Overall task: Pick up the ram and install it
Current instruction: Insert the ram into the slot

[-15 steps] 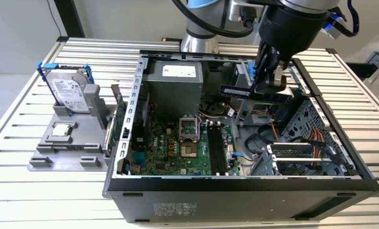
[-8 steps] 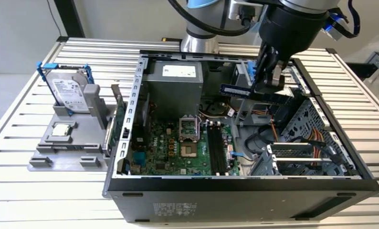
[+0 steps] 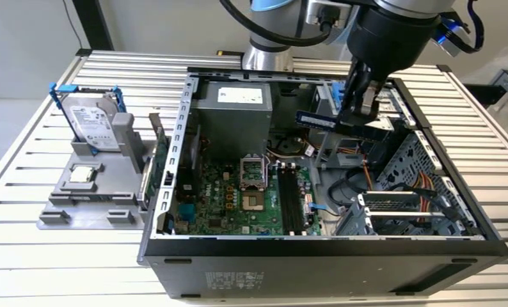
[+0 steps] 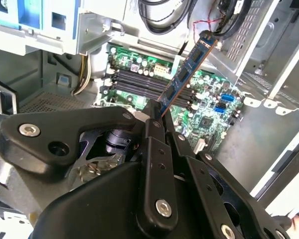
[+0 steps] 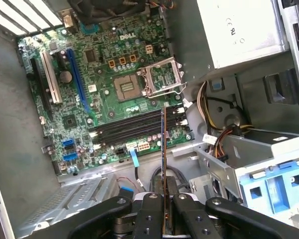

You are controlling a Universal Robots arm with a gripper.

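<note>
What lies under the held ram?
Below the ram, held in the gripper, the first wrist view shows the motherboard and its black memory slots. The ram covers a thin strip of them.

Slim dark ram [image 4: 187, 69], held aloft above motherboard [image 5: 104, 74]

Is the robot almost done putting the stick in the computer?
About halfway. Done: the ram is picked up. In hand: the tool is shut on it, holding it in the air over the open computer case. Left: the black slots on the motherboard are bare, so the ram isn't plugged in yet.
</note>
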